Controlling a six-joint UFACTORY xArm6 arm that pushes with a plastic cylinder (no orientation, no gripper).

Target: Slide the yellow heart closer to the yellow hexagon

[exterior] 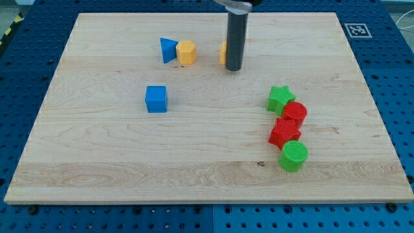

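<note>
pale wood makes up the board [97,162], with a dark rod coming down near its top edge, a little right of the middle. my tip [233,68] rests on the board there. no jaws exist on this rod, so nothing is open, closed or gripping.

only a sliver of the yellow heart [222,53] shows, poking out at the rod's left side; the rod hides the rest, and the tip sits just beside or against it, on its right. its shape cannot be made out from what shows.

left of it along the top edge, apart from the heart, sits the yellow hexagon [186,52], touching the blue triangle [168,50] on its left. a blue cube [156,99] lies alone below them, towards the board's left half.

near the right edge a cluster runs downward: green star [281,98], red cylinder [295,114], red star [284,133], green cylinder [294,156], each touching the next.
</note>
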